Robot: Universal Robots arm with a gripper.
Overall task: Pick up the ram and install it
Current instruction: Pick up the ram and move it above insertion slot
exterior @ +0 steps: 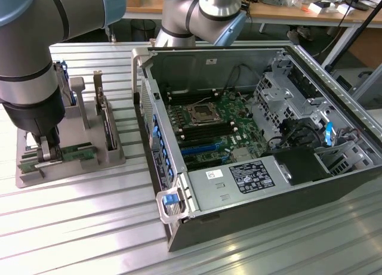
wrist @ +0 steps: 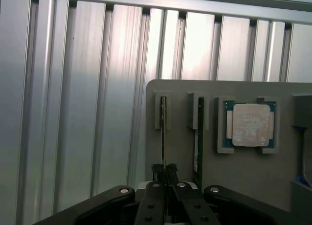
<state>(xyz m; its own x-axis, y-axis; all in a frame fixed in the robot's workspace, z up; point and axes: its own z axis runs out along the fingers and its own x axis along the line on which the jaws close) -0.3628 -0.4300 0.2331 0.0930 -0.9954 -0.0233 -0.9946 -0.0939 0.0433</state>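
Claw [wrist: 164,172] clenched on ram [wrist: 163,120], seen edge-on, one end hidden behind claw

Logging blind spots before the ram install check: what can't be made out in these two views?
- Ram label and chips: the wrist view sees it edge-on in the gripper; in the exterior view it is partly behind the gripper and too small.
- Motherboard memory slots: exterior view, latches too small to tell open or shut.
- Gray holder: wrist view, cut off by the picture edge.
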